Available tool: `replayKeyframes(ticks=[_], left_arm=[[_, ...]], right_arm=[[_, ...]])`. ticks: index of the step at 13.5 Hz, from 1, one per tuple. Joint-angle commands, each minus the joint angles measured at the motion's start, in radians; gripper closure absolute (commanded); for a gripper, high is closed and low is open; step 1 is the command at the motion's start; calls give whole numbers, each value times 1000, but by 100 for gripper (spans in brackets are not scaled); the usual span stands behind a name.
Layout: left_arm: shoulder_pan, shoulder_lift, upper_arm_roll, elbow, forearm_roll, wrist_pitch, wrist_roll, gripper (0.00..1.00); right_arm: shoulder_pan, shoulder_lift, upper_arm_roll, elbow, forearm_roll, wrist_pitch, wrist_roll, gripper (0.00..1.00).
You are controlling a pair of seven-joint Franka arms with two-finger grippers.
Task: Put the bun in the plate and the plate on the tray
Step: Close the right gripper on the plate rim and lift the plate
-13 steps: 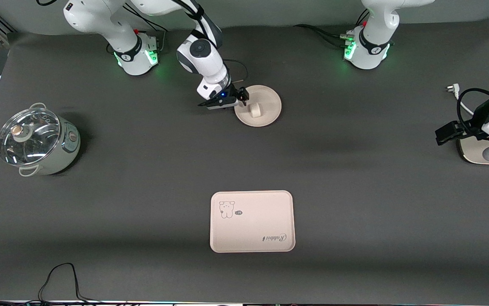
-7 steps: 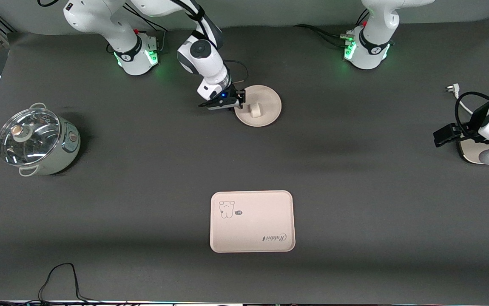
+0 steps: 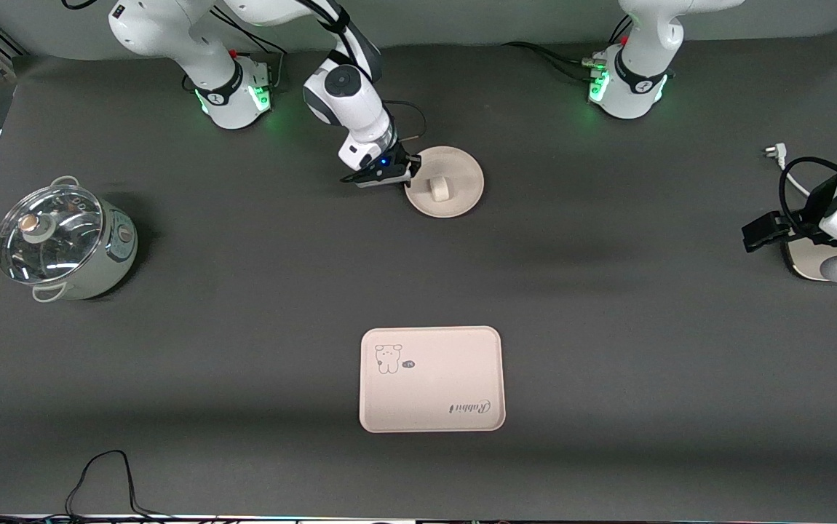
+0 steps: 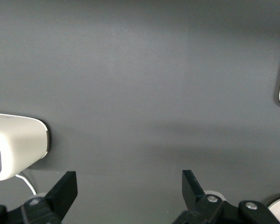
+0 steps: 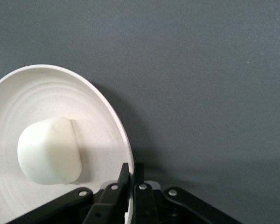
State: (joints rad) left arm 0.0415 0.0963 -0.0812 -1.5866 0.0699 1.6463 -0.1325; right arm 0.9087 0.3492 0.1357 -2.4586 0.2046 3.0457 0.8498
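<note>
Bun (image 3: 436,188) resting in the plate (image 3: 462,175) on the desk (image 3: 608,327), plate rim pinched by the right gripper (image 3: 410,172); tray (image 3: 431,379) nearer the front camera, well apart; left gripper (image 4: 128,186) spread wide at its end.

Bun (image 3: 436,188) in plate (image 3: 462,196); tray (image 3: 431,378) nearer the camera.

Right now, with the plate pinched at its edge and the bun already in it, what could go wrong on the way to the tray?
1. The right gripper holds the plate only at its rim, so it may tilt or slip when lifted.
2. The bun lies loose and could roll off.
3. The tray is clearly wider than the plate, but it could still land on the tray's rim.
</note>
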Motion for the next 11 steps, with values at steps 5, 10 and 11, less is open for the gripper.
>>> replayKeyframes(ticks=[5, 10, 11], left_arm=[[3, 13, -3, 28, 10, -13, 17, 0], [1, 13, -3, 30, 4, -9, 19, 0], [5, 13, -3, 30, 4, -9, 19, 0]], right_arm=[[-66, -231, -19, 6, 27, -137, -23, 100], [-109, -268, -42, 90, 71, -212, -26, 100], [-116, -233, -66, 142, 70, -237, -35, 100]])
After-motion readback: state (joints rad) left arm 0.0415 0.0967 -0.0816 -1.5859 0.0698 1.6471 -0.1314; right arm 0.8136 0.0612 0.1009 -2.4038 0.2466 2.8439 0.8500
